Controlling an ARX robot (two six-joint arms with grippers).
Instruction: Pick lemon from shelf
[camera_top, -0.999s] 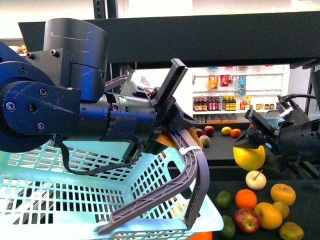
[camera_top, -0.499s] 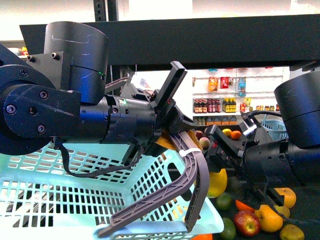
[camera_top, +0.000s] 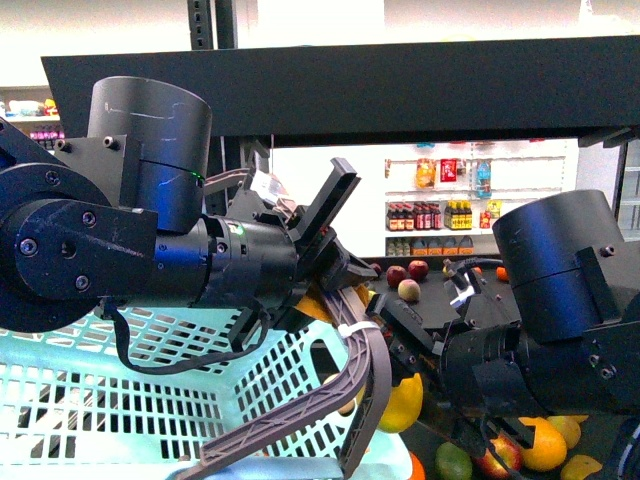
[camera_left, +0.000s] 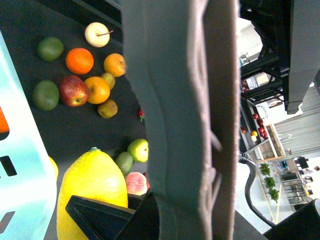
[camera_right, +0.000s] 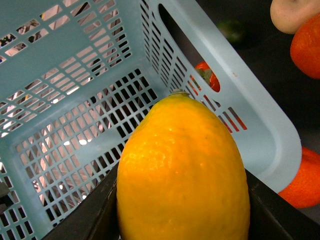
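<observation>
1. Low in the middle, the right gripper (camera_top: 402, 372) squeezed the lemon (camera_top: 400, 405), off the shelf (camera_top: 450, 90), beside the basket (camera_top: 100, 370).
2. The left gripper (camera_top: 340, 290) gripped the basket handle (camera_top: 365, 385).
3. Next, probably: drop it in gently.

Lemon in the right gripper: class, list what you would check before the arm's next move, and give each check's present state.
1. The right gripper clasps the lemon on both sides: ok.
2. The lemon is clear of the shelf tray: ok.
3. The left gripper is shut on the basket handle: ok.
4. The lemon is fully over the basket opening: cannot tell; it is near the rim.
5. The basket handle is out of the lemon's way: not ok; in the front view it is right beside the lemon.
</observation>
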